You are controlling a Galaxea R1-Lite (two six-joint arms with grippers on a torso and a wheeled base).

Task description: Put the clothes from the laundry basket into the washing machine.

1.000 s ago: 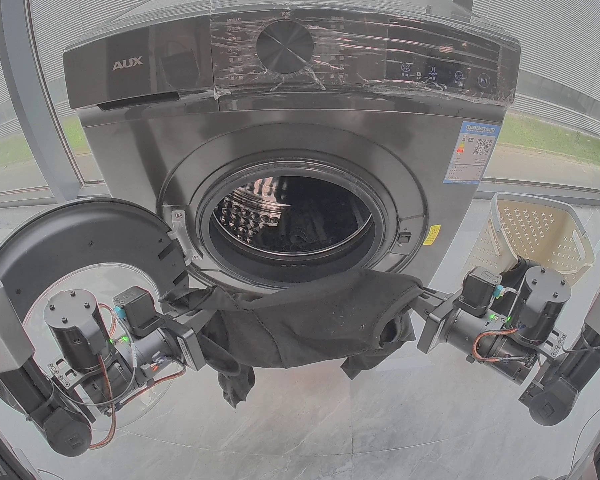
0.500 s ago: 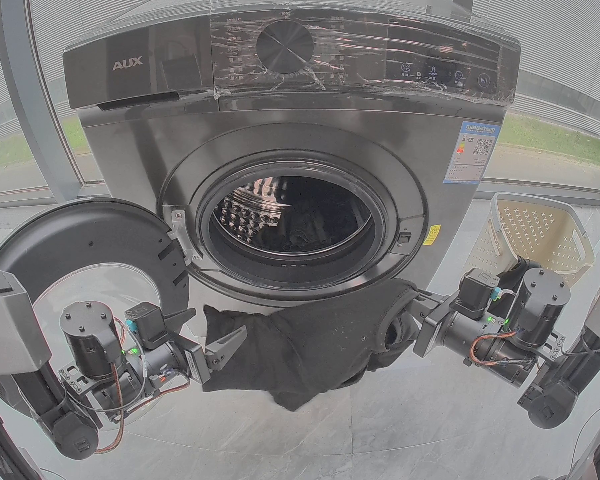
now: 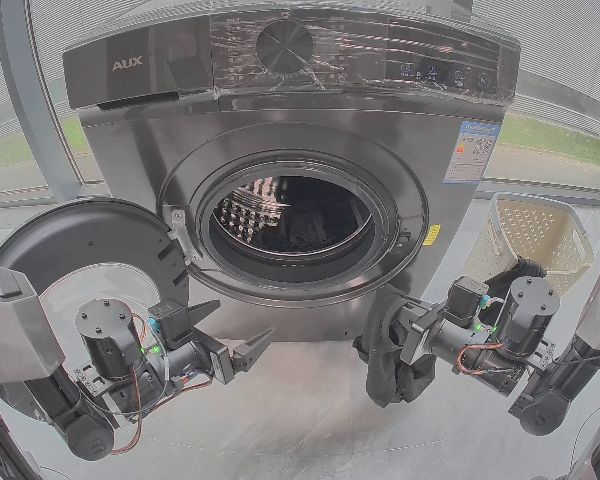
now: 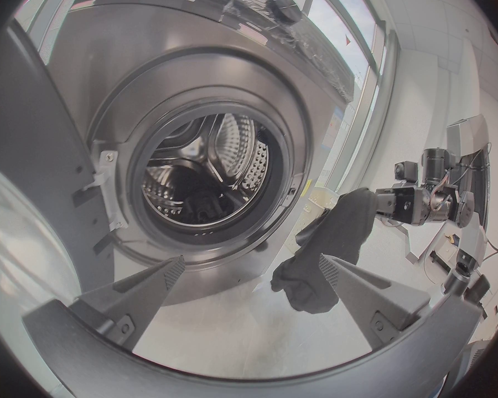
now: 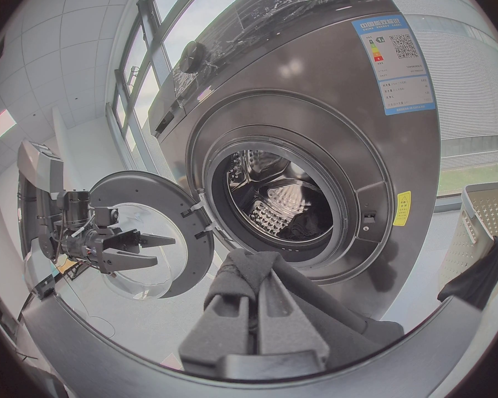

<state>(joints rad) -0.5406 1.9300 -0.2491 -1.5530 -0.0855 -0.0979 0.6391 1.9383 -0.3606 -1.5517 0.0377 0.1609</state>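
Presently the task stood part done. One dark garment [image 3: 388, 358] hung bunched from the right gripper [image 5: 253, 299], whose fingers were clamped together on a fold of it. It dangled clear of the floor, near the machine's lower right front, below and to the right of the drum mouth, and was not yet inside.

The washing machine [image 3: 287, 121] stood with its door [image 3: 80, 241] swung fully open to the left. Its drum [image 3: 247, 218] already held some dark clothing [image 3: 303, 225] lying at the bottom toward the back, so at least one item appeared to be loaded.

The laundry basket [image 3: 543, 231], tilted on the floor at the far right beside the machine, was not cleared. Another dark piece [image 3: 513, 278] was draped over its near rim, and what lay deeper could not be seen.

The left gripper [image 3: 245, 319] hung low at the left, in front of the door, its fingers spread wide apart and carrying nothing.

Judged remaining: the held garment to go in, then the basket's piece.
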